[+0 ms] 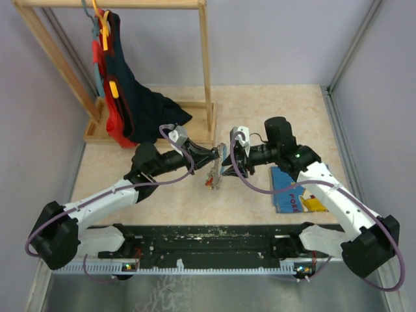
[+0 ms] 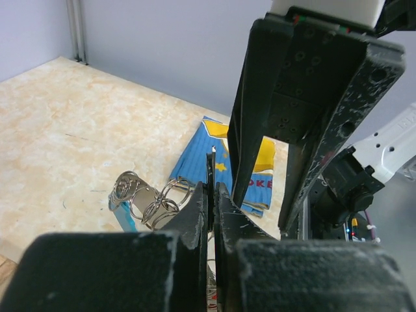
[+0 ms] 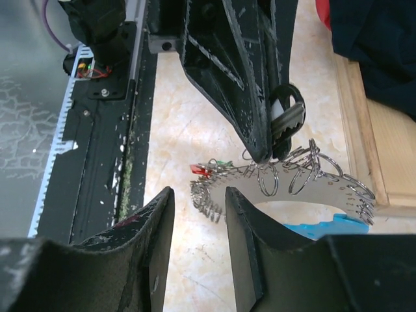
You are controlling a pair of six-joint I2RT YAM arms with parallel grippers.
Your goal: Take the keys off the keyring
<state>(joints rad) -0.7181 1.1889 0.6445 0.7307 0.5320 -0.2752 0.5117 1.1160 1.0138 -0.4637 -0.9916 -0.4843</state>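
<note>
The keyring (image 1: pixel 214 174) hangs between my two grippers above the table's middle. Its grey strap (image 3: pixel 312 188) carries several silvery rings (image 2: pixel 153 198) and a light-blue patch (image 2: pixel 123 218). My left gripper (image 2: pixel 212 188) is shut on a black-headed key; in the right wrist view its fingertips (image 3: pixel 260 146) pinch the key above the strap. The key's black head (image 3: pixel 286 112) sits beside those fingers. Small keys with a red head (image 3: pixel 200 171) and a green head (image 3: pixel 221 164) dangle at the strap's end. My right gripper (image 3: pixel 198 192) is open just short of the chain (image 3: pixel 209 195), holding nothing.
A blue picture book (image 1: pixel 296 192) lies on the table under the right arm. A wooden rack (image 1: pixel 208 65) with dark and red clothing (image 1: pixel 130 104) stands at the back left. The black base rail (image 1: pixel 208 240) runs along the near edge.
</note>
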